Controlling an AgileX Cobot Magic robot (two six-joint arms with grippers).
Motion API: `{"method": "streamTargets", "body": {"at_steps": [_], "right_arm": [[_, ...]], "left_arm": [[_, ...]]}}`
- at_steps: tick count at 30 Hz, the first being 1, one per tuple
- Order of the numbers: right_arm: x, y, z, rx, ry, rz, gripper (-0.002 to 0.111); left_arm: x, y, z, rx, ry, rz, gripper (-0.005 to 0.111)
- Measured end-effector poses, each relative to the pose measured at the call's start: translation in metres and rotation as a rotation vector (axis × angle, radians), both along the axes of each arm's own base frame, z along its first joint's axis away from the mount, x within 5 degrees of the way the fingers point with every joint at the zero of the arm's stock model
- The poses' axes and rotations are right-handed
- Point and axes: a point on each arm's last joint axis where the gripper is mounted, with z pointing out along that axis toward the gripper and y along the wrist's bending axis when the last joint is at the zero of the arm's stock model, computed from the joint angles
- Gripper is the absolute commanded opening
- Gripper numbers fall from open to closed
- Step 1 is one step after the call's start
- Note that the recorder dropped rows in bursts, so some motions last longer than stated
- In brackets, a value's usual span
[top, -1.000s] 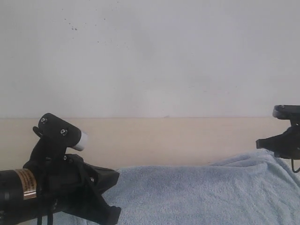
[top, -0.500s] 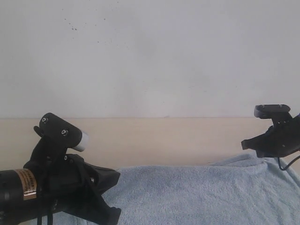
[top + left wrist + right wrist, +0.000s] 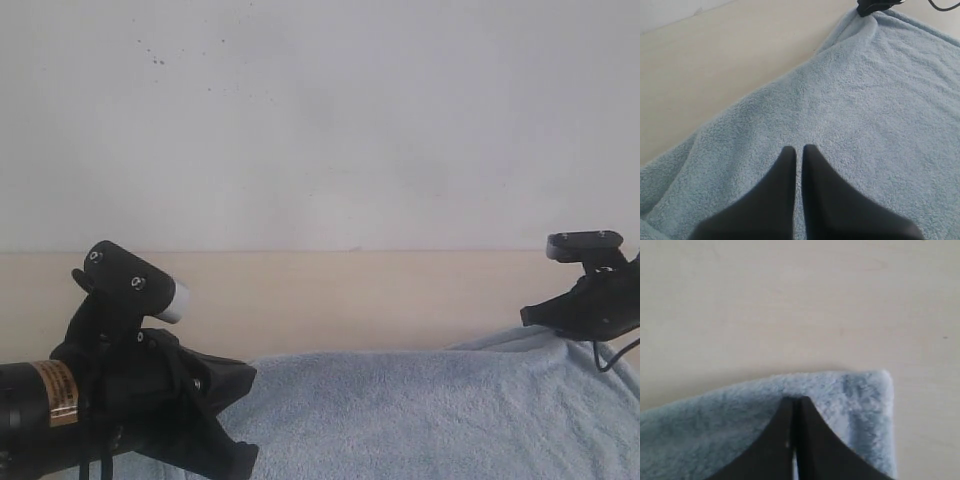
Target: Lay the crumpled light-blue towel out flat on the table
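Towel point(image 3: 420, 410) on surface point(image 3: 330, 300): right corner directly beneath right claw point(image 3: 792, 401), pressed together; left claw point(image 3: 799, 149), likewise closed, over mid-cloth.

Low exterior, wrist cameras over towel point(image 3: 865, 125)

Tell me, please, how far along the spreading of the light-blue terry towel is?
Done: the fluffy light-blue terry towel lies mostly open on the smooth beige table. In hand: the right gripper is shut on one corner; the left gripper hovers shut over the middle. Left: smoothing the rumpled edge, then releasing.
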Motion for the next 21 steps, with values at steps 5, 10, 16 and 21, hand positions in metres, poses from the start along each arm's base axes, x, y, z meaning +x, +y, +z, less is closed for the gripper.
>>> {"method": "streamTargets", "body": {"at_steps": [5,10,16,21], "right_arm": [[-0.001,-0.036,-0.001,-0.014,-0.022,-0.094,0.001],[-0.007,-0.068,-0.002,0.032,-0.006,-0.209,0.001],[-0.009,-0.068,0.013,0.112,-0.014,-0.274,0.001],[-0.006,-0.039,0.065,0.132,-0.117,-0.211,0.001]], "left_arm": [[0.0,0.0,0.0,0.0,0.0,0.0,0.005],[0.0,0.0,0.001,-0.003,-0.006,-0.002,0.005],[-0.001,-0.003,0.002,0.041,-0.066,-0.081,0.005],[-0.006,-0.011,0.0,0.102,-0.159,-0.259,0.005]]}}
